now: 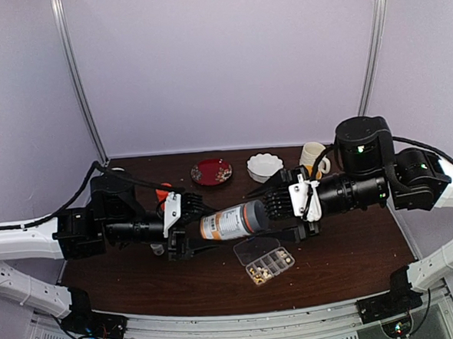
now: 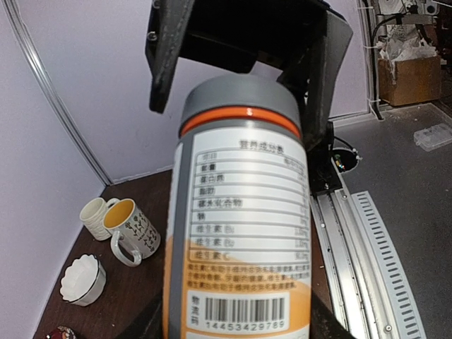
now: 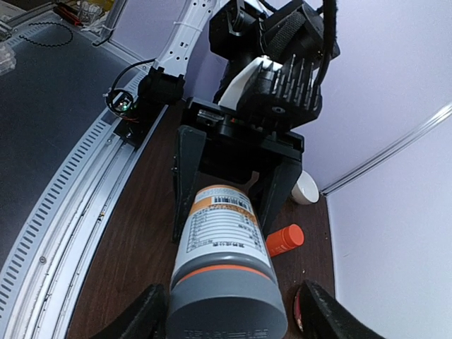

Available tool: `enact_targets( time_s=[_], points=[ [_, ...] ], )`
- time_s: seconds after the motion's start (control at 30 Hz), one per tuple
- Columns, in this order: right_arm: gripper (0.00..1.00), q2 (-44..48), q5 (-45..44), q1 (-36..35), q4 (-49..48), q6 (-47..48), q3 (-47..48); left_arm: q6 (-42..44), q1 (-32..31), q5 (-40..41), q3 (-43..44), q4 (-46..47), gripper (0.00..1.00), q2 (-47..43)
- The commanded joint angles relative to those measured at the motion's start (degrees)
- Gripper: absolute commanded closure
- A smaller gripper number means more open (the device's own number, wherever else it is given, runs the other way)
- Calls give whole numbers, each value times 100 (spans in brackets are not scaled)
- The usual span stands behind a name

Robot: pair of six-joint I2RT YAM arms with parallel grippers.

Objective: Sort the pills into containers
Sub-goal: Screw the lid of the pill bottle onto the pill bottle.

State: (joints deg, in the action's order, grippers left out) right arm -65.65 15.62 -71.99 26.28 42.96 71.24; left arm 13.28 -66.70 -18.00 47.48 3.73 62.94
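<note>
Above the organiser box (image 1: 264, 259), where some pills (image 1: 257, 272) lie, the left gripper (image 1: 190, 227) clamps the base of the grey bottle (image 1: 230, 221); the right gripper (image 1: 271, 209) straddles its grey cap (image 3: 226, 304), pinching or not one cannot tell; next, the cap seems to need unscrewing.

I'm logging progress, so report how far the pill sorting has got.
Done: a few pills lie in the open organiser box. In hand: the left pincer grips the pill bottle level, and the right pincer straddles its grey cap, still on. Left: probably uncap, tip out, sort the rest.
</note>
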Motion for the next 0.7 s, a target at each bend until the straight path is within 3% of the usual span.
enact_targets(
  time_s=[0.0,0.07,0.3,0.67],
  points=[
    [42,34,-34,-44,-90,-124,-23,-51,-19,-112,200,328,100,-35],
    [43,28,-48,-52,-80,-130,-22,-51,-16,-133,191,343,100,-42],
    [27,-8,-127,-57,-51,-134,-27,-46,-13,-141,181,337,100,-79],
    [27,-53,-205,-62,-5,-165,8,-43,-18,-155,145,322,100,-153]
  ],
)
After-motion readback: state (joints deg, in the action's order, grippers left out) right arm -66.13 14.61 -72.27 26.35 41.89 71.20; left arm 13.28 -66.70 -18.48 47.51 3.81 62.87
